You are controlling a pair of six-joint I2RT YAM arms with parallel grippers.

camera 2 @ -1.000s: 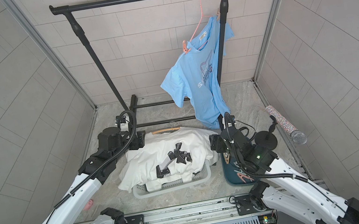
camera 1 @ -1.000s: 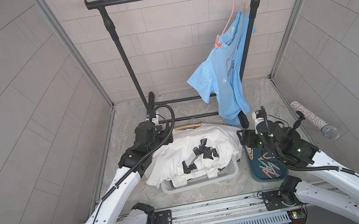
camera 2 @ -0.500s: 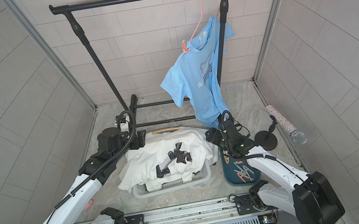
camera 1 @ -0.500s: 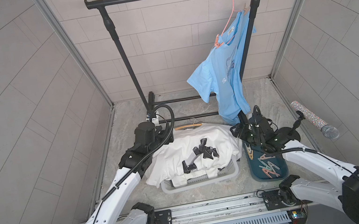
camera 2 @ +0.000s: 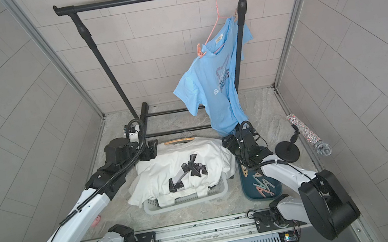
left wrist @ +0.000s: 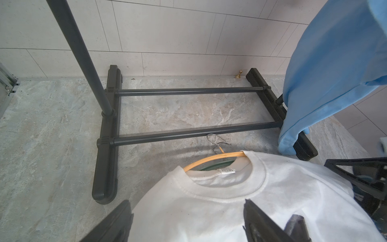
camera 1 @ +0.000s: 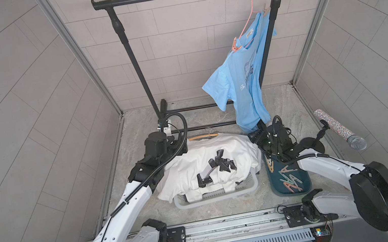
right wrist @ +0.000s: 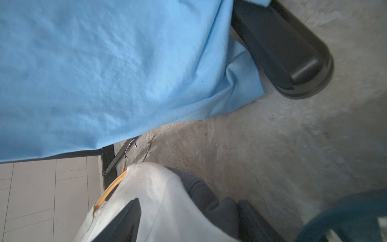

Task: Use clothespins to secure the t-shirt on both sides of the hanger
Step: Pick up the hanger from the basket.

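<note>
Clothespins (camera 1: pixel 289 179) flat, pointing every way, uncountable, in one tray (camera 1: pixel 279 190) beside the basket (camera 1: pixel 216 199). Two pegs (camera 1: pixel 236 47) clipped near upright on one pink hanger (camera 1: pixel 246 26) beyond it. Left hand (left wrist: pixel 188 209), right hand (right wrist: pixel 188 202) spread wide.

Mostly blue t-shirt (right wrist: pixel 104 62) up close, hem bunched beside a black rack foot (right wrist: pixel 282 48) on marbled floor (right wrist: pixel 272 157). White t-shirt (right wrist: pixel 159 194) on a yellow hanger (right wrist: pixel 111 189), sat between spread pincer (right wrist: pixel 188 211) fingers (right wrist: pixel 125 222).
</note>
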